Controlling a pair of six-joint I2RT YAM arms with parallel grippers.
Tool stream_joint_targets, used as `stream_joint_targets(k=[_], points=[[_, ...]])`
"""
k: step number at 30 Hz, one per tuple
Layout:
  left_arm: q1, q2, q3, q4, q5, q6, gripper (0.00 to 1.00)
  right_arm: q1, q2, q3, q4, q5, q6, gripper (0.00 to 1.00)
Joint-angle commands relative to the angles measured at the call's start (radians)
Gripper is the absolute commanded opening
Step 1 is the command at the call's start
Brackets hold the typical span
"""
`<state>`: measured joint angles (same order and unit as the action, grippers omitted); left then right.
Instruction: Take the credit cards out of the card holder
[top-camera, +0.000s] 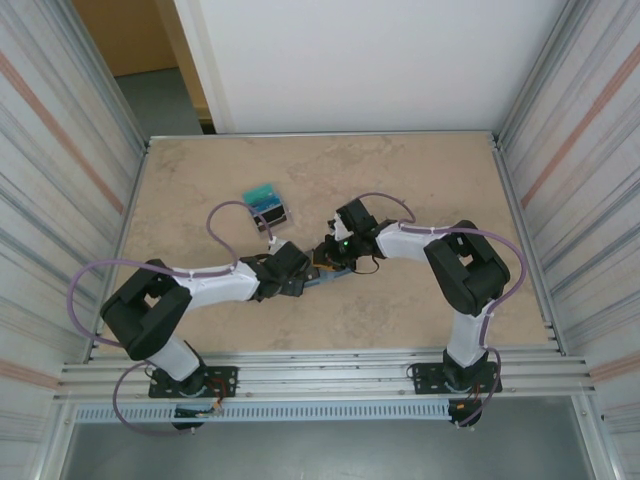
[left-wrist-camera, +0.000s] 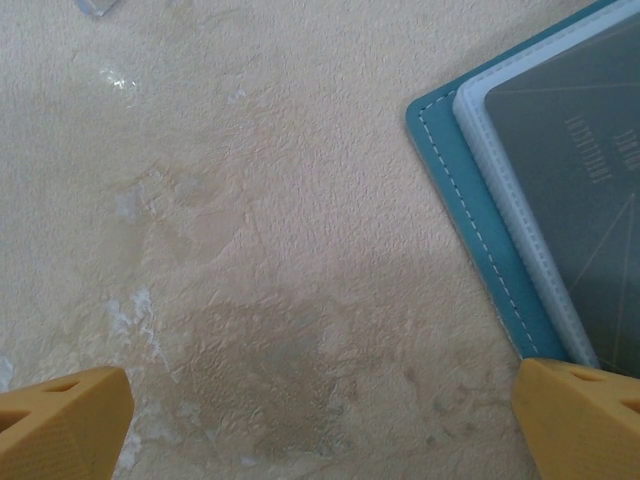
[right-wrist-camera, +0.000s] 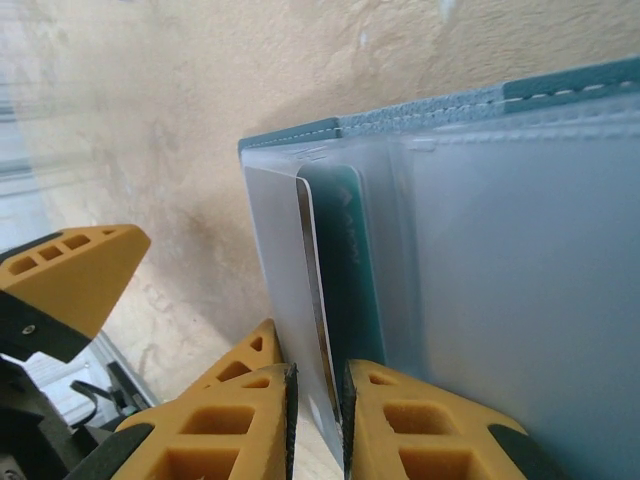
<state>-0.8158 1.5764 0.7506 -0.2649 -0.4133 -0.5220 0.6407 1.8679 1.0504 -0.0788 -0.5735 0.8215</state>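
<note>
- My right gripper (right-wrist-camera: 318, 425) has its two yellow fingers standing almost together, with only a thin slit between them. They stand around the lower edge of a teal-green card (right-wrist-camera: 345, 260).
- That card stands partway out of a frosted clear pocket of the card holder (right-wrist-camera: 560, 85). A pale sheet (right-wrist-camera: 275, 260) lies against its left face and runs into the same slit.
- The card bears a small pale mark and a short run of lettering along its length, too blurred for me to read.
- The holder's teal rim, with pale stitching, crosses the top of my right wrist view.
- My left gripper (left-wrist-camera: 320, 430) is spread wide and holds nothing. Its yellow fingertips (left-wrist-camera: 60, 425) sit at the two lower corners of the view, with bare table (left-wrist-camera: 250, 250) between them.
- One of those fingertips is just beside the holder's side edge; I cannot tell whether it touches.
- By that edge a dark card (left-wrist-camera: 580, 170) lies under a ribbed clear sleeve. Pale capitals run along its length and thin pale lines fan across it, but I cannot make the words out.
- From above, both grippers meet at mid-table over the holder, and a slate-blue sliver of it shows beneath them.
- A card pile (top-camera: 267, 205), teal on top and dark at its near edge, lies farther back and to the left. It is apart from the holder and both grippers.
</note>
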Motion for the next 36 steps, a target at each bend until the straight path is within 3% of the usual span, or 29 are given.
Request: stream_joint_targets(k=[1, 17, 36], points=[[-0.005, 0.031, 0.007, -0.018, -0.025, -0.014, 0.98, 0.012, 0.002, -0.006, 0.036, -0.073, 0.028, 0.21], [-0.011, 0.033, 0.014, -0.029, -0.036, -0.010, 0.99, 0.027, 0.027, 0.010, -0.013, -0.048, -0.002, 0.22], [-0.015, 0.039, 0.022, -0.044, -0.045, -0.016, 0.99, -0.015, -0.095, -0.029, 0.021, -0.061, 0.013, 0.21]])
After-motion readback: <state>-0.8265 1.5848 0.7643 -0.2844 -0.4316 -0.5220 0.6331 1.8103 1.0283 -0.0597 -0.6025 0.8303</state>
